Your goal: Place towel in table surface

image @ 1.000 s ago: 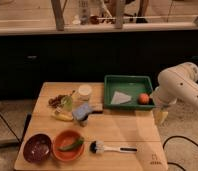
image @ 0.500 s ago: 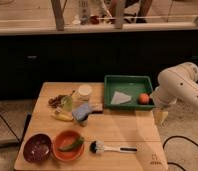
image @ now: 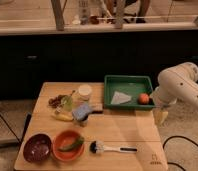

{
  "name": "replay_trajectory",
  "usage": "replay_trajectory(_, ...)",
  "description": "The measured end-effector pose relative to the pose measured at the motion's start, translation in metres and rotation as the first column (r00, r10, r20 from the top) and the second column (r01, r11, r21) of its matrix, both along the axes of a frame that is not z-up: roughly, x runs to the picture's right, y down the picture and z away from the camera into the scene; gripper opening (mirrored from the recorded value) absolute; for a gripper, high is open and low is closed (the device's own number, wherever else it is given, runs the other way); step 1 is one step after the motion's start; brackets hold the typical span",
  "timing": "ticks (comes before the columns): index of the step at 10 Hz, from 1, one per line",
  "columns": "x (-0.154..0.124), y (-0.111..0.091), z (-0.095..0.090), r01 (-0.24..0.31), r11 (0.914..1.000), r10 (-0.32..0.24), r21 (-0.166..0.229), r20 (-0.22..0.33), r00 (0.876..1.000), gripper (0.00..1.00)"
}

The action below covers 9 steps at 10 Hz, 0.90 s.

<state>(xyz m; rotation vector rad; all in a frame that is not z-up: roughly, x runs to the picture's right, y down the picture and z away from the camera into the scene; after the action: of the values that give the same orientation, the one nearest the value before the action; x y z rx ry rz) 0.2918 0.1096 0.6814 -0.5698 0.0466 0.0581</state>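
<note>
Pale towel (image: pixel 121 98) lies flat in green tray (image: pixel 128 78) on wood surface (image: pixel 117 131). End effector (image: pixel 161 117) hangs just past tray's front-R corner, fingers apart, nothing held.

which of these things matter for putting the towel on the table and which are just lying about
For the job: towel, lying in the green tray; table surface; gripper, off the table's right edge, jaws open.
Lying about: orange fruit, sponge, brush, orange bowl, dark bowl, cup.

White, rounded shells are covering the arm (image: pixel 182 85); its pale gripper (image: pixel 161 117) is hanging open beside the table (image: pixel 123 131).
</note>
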Motion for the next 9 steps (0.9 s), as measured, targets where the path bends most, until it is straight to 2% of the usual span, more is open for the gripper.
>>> replay_trajectory(2,0.0,-0.001,0.003,0.004,1.0,-0.004,0.002,-0.001,1.0,0.8)
replay_trajectory(5,-0.014,-0.016,0.031,0.027,0.9996,-0.027,0.009,0.013,1.0,0.8)
replay_trajectory(9,-0.021,-0.019,0.048,0.051,0.9986,-0.051,0.014,0.031,0.998,0.8)
